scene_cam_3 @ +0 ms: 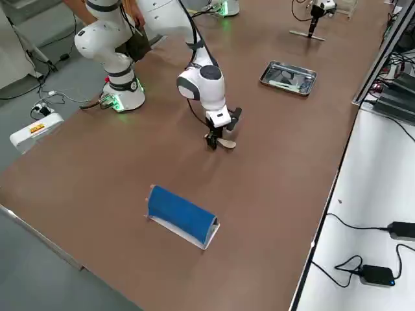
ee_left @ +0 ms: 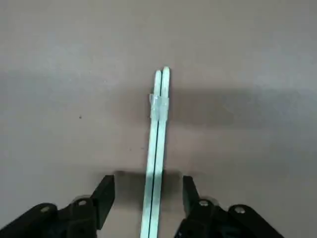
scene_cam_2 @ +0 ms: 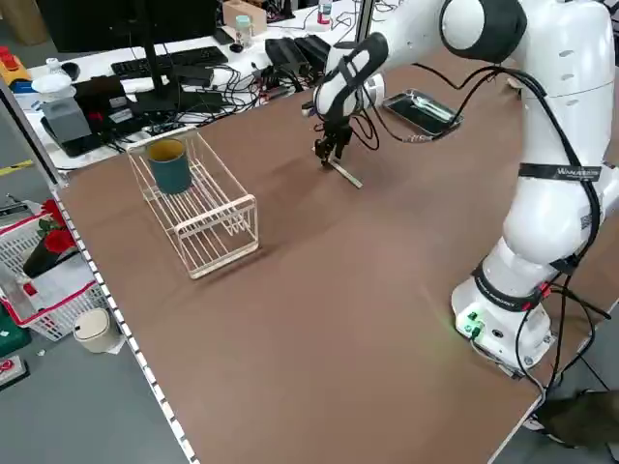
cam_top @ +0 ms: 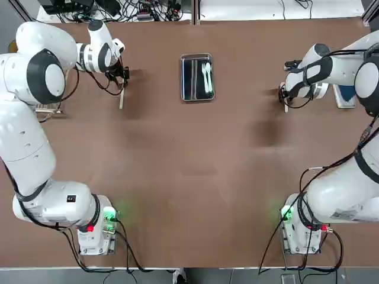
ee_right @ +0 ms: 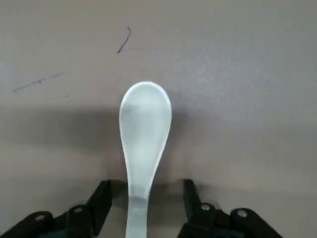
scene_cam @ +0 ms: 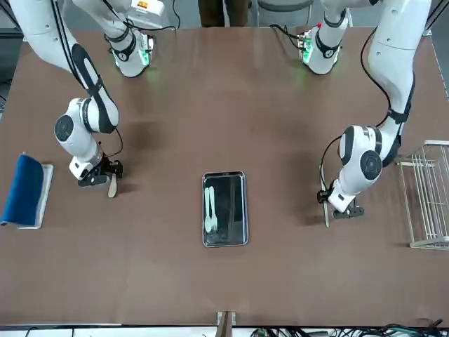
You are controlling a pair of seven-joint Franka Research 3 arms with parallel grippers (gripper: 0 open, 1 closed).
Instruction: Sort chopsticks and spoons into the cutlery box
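Observation:
The chopsticks lie flat on the brown table as a bound pair, at the far left in the top view. My left gripper is lowered over one end of them, open, with a gap on each side. At the far right, a cream-beige spoon lies on the table. My right gripper stands open astride its handle, fingers clear of it. The cutlery box sits at the far middle, holding a white spoon and a white fork.
A white wire rack with a teal cup stands beyond the left arm near the table edge. A grey tray with a blue roll lies outside the right arm. Cables and a keyboard sit behind the table.

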